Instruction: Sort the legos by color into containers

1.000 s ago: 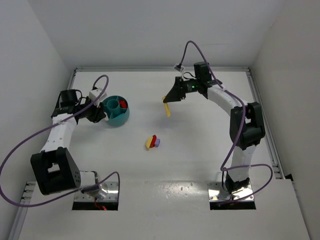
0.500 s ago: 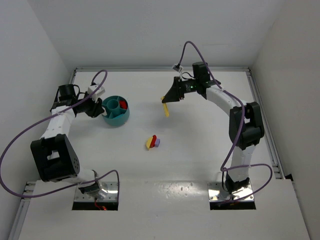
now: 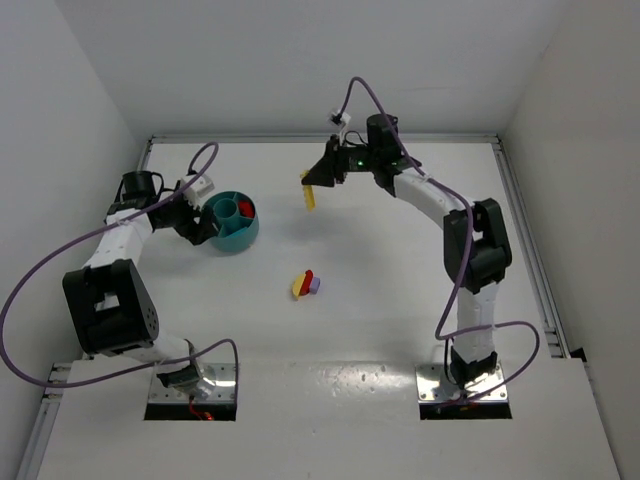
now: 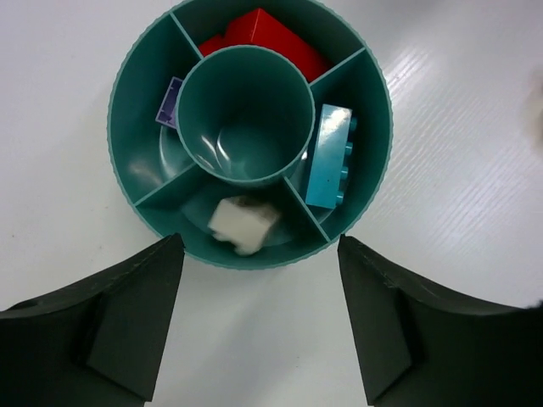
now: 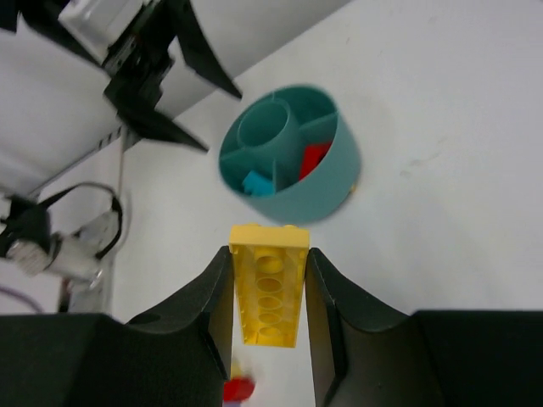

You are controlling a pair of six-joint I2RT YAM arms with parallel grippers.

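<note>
In the overhead view the teal bowl [image 3: 232, 222] sits toward 10 o'clock on the white bench [image 3: 400, 300]. The left claw [image 3: 200, 226] is just beside the bowl's 9 o'clock side. Whether its jaws are apart cannot be told from here. The right claw [image 3: 316, 180] is at about 12 o'clock on the bench, clamped on a yellow brick [image 3: 309, 196] that hangs from its tips, well apart from the bowl. Near the bench's middle lies a small cluster of legos [image 3: 305, 284], yellow, red and lilac, touching one another.

From the left wrist, the left claw [image 4: 259, 254] stands wide apart and grips nothing, with the bowl [image 4: 123, 182] just beyond its fingertips [image 4: 136, 314]. Around the bowl's round central cup, a red brick [image 4: 271, 38] fills the 12 o'clock compartment. A teal brick [image 4: 329, 157] lies at 3 o'clock and a lilac brick [image 4: 168, 103] at 9 o'clock. A pale blurred piece [image 4: 243, 225] shows at 6 o'clock.

From the right wrist, the right claw [image 5: 270, 297] pinches the yellow brick [image 5: 270, 292] lengthwise between both fingers [image 5: 212, 314], stud holes facing the camera. The bowl [image 5: 293, 203] lies at 12 o'clock from it, and the left arm [image 5: 144, 59] is at 10 o'clock.
</note>
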